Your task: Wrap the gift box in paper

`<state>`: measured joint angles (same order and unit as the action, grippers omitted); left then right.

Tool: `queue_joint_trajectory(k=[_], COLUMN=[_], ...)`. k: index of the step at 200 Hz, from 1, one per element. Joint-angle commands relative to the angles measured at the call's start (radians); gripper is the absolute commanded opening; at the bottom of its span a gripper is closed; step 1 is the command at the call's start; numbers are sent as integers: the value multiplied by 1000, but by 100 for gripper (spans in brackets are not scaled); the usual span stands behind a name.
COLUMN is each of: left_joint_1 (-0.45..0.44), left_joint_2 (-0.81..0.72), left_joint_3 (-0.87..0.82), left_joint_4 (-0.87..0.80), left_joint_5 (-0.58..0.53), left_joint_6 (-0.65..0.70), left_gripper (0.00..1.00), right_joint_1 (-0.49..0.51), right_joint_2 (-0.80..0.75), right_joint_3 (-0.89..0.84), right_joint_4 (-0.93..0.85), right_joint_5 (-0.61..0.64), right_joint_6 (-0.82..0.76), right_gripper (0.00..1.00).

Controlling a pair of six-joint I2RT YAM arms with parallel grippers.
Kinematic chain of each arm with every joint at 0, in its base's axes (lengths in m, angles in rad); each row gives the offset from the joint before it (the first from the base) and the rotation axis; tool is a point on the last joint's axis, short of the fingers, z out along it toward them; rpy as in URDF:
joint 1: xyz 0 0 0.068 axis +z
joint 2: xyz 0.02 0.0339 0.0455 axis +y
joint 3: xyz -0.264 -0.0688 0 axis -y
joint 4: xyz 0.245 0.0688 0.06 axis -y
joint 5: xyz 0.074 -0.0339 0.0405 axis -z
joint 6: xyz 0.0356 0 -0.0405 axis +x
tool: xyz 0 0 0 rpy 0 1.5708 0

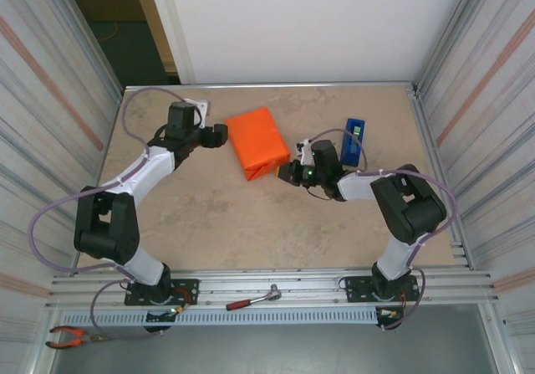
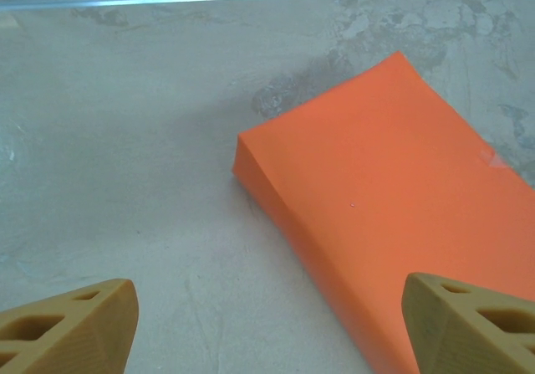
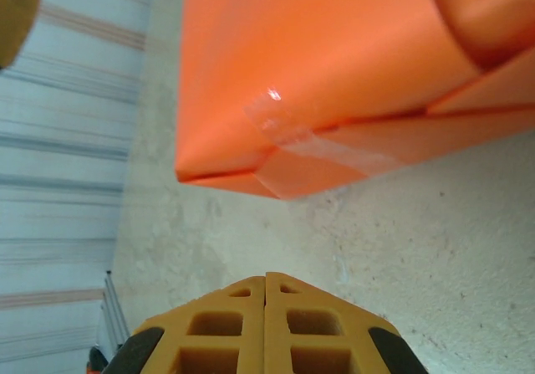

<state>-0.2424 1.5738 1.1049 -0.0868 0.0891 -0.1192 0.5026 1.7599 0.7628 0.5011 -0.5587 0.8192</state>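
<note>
The orange paper (image 1: 259, 142) lies folded into a closed parcel in the middle of the table; the gift box is hidden under it. My left gripper (image 1: 221, 135) stands open just left of the parcel, touching nothing. In the left wrist view its fingers (image 2: 75, 324) are spread wide, with the parcel's long edge (image 2: 393, 198) running between them. My right gripper (image 1: 287, 173) is shut and empty just off the parcel's near right corner. In the right wrist view its closed tips (image 3: 266, 278) point at a folded end flap (image 3: 318, 48) held down by a clear tape strip (image 3: 309, 152).
A blue tape dispenser (image 1: 352, 142) stands right of the parcel, behind my right wrist. A ratchet (image 1: 253, 299) lies on the rail, and red-handled pliers (image 1: 68, 335) lie beyond it at the front left corner, in front of the arm bases. Corrugated walls close in the table on both sides.
</note>
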Motion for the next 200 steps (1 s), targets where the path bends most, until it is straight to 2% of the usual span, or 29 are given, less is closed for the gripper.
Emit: queue_joint_trajectory(k=[1, 38, 88, 126, 146, 154, 167, 184, 200], left_joint_1=[40, 93, 97, 80, 74, 73, 71, 68, 62], left_joint_2=[26, 121, 298, 424, 488, 510, 554, 605, 643], left_joint_3=[15, 93, 213, 324, 378, 395, 422, 477, 523], left_joint_4=[-34, -68, -58, -81, -81, -72, -61, -60, -74], left_joint_5=[55, 180, 317, 333, 356, 368, 384, 422, 442], left_joint_6=[-87, -219, -411, -483, -519, -538, -566, -590, -602], left_gripper=[83, 84, 85, 85, 85, 85, 86, 85, 79], right_joint_1=[23, 30, 25, 15, 14, 15, 19, 24, 25], right_joint_2=[62, 140, 206, 101, 2, -38, -92, -148, -189], right_joint_3=[41, 116, 176, 78, 40, 37, 48, 72, 92], right_joint_4=[-29, -29, -28, -23, -108, -158, -259, -381, -477], right_joint_5=[65, 81, 72, 74, 123, 152, 216, 309, 414], right_joint_6=[-22, -13, -8, -7, -51, -75, -122, -176, -204], right_gripper=[0, 0, 0, 0, 0, 9, 29, 45, 61])
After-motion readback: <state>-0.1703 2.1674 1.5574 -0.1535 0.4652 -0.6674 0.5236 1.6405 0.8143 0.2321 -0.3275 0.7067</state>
